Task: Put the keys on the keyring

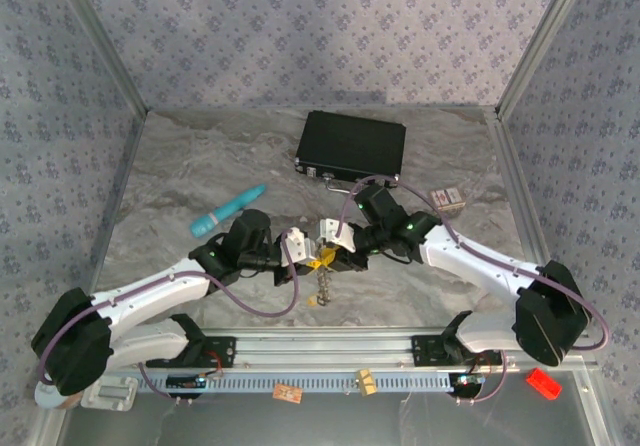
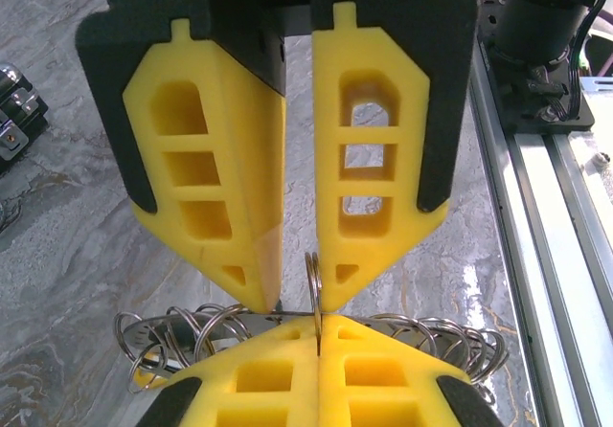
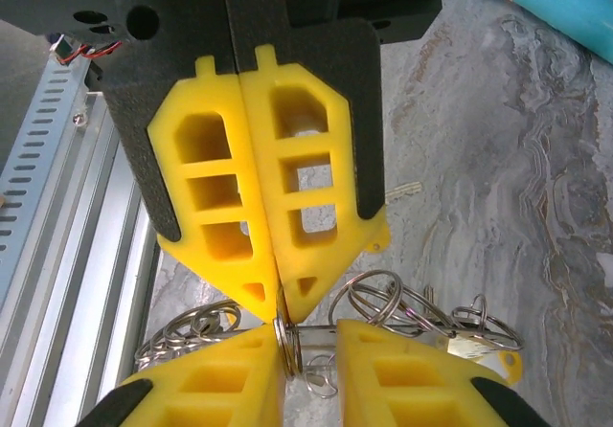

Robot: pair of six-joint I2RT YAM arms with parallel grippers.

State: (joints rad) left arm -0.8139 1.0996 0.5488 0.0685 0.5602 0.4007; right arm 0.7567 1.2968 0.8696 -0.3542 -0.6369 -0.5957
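Silver wire, seen edge-on: your keyring (image 3: 285,337) is at mid-table, a little toward the near side, right where the two grippers meet nose to nose. Your right gripper (image 3: 279,304) is slightly open. Its yellow fingers are a little apart, with the ring between the tips. Your left gripper (image 2: 297,304) is clamped, tips pressed together with thin wire standing upright between them. It looks like the same ring, but the tangle makes that hard to confirm.

A bunch of loose rings (image 2: 182,336) fans out on both sides of the pinch, touching the fingers and crowding the spot. From overhead it trails toward the near rail. A tan-headed key (image 3: 477,348) lies among those rings.

Farther out on the grey marbled table (image 1: 170,166), a teal stick (image 1: 228,212) lies to the far left of the grippers, well apart from them. A black case (image 1: 350,146) sits at the far middle, and a small box (image 1: 450,199) lies to its right.
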